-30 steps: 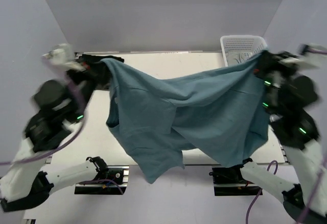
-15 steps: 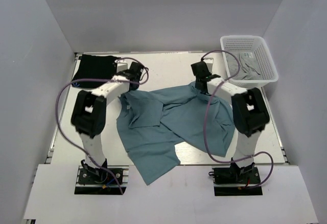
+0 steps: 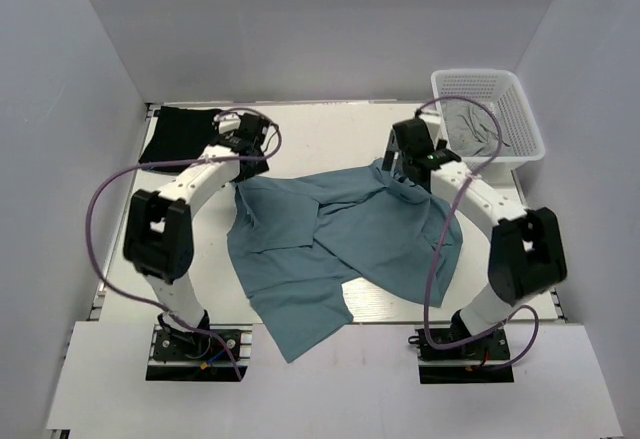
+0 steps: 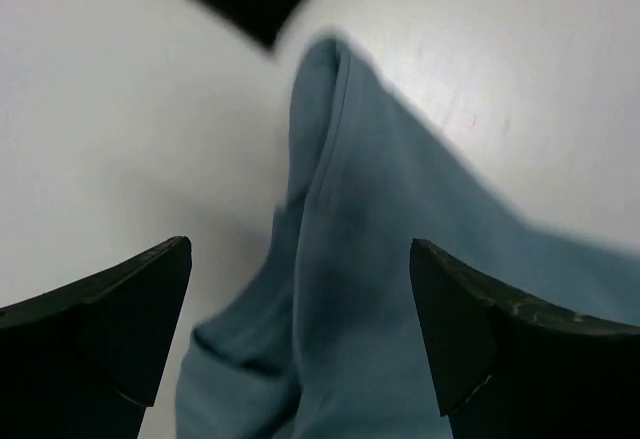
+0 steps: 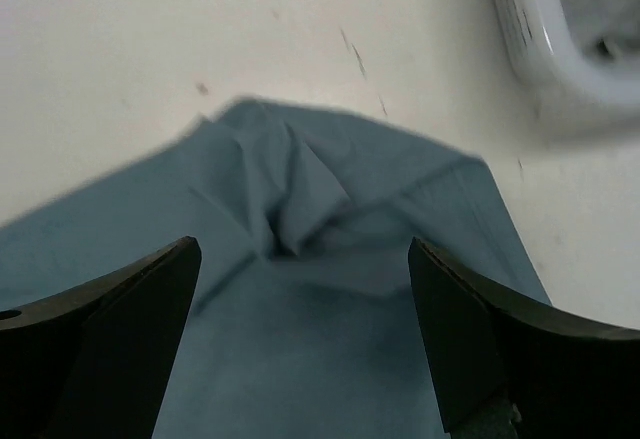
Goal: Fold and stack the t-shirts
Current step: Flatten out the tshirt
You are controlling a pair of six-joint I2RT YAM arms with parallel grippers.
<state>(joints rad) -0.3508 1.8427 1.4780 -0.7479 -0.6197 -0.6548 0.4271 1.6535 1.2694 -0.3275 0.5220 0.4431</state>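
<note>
Table (image 3: 330, 129): we see a white top with both arms bolted at its near edge.
Teal t-shirt (image 3: 340, 249): we see it lying rumpled and unfolded across the middle of the table, with creases and overlapping folds. Its near corner reaches past the table's near edge, between the two arm bases.
Basket (image 3: 525, 124): we see a white mesh basket at the far right corner, apart from the teal t-shirt. A grey cloth (image 3: 470, 131) lies inside it.
Black t-shirt (image 3: 178, 134): we see it lying flat as a compact dark patch at the far left corner, just beyond the teal t-shirt's far left edge. Whether the two touch, we cannot tell.
Left gripper (image 4: 298, 259): we see its jaws wide apart with nothing between them. It hangs over the teal t-shirt's far left edge, and a corner of the black t-shirt shows just beyond.
Right gripper (image 5: 303, 254): we see its jaws wide apart and holding nothing, above a bunched far right corner of the teal t-shirt, near the basket.
</note>
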